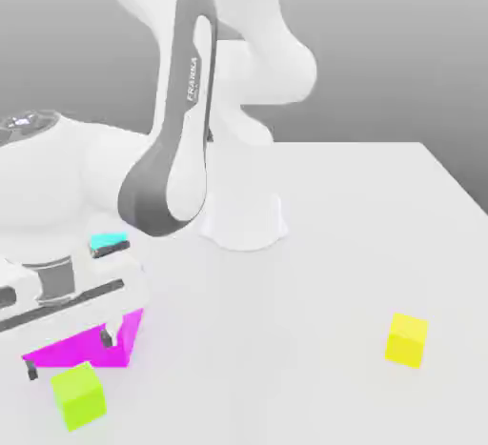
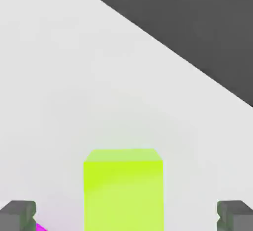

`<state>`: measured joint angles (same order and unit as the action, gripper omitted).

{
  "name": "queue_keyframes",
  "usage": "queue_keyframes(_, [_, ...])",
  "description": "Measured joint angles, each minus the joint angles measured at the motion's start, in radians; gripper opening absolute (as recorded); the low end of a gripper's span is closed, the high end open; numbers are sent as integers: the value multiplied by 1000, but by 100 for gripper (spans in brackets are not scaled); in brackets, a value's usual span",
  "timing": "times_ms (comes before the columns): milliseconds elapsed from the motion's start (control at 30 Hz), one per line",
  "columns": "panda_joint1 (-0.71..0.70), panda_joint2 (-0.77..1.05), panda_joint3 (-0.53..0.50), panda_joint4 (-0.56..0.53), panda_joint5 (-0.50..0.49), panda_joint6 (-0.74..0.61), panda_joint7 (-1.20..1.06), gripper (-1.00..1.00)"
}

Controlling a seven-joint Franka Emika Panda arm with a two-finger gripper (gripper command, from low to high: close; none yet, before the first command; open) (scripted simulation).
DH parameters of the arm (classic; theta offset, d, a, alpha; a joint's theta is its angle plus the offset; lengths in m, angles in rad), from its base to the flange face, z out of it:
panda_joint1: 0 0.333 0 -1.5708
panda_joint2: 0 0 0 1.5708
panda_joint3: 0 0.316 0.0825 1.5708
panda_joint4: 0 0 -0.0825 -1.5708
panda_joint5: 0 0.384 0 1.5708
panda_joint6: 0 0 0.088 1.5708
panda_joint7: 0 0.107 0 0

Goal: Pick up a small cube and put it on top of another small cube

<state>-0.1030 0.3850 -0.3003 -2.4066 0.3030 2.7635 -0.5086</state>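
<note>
A small lime-green cube [image 1: 78,394] rests on the white table near the front edge, at the exterior view's left. My gripper [image 1: 69,353] hangs just above and behind it, open. In the hand view the same cube [image 2: 123,190] sits between the two dark fingertips [image 2: 17,215], which stand wide apart and clear of its sides. Nothing is held.
A larger magenta block [image 1: 119,343] lies right behind the green cube, under my hand. A cyan cube [image 1: 110,243] sits farther back, partly hidden by the arm. A yellow cube [image 1: 407,340] stands at the right. The robot base [image 1: 243,224] is at the back centre.
</note>
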Motion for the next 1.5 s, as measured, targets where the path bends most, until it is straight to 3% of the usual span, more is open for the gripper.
queue_keyframes(33, [-20,36,25,8,23,27,-19,0])
queue_keyframes(67, [-39,67,47,15,42,51,-34,-100])
queue_keyframes(300, [-43,72,51,16,44,52,-37,-100])
queue_keyframes(633, [33,-263,-108,-105,-178,-152,181,-100])
queue_keyframes(967, [-96,-619,-106,-277,-405,-317,459,-100])
queue_keyframes(1300, [-278,-945,-37,-457,-532,-452,662,-100])
queue_keyframes(1500, [-292,-809,-53,-523,-543,-250,670,-100])
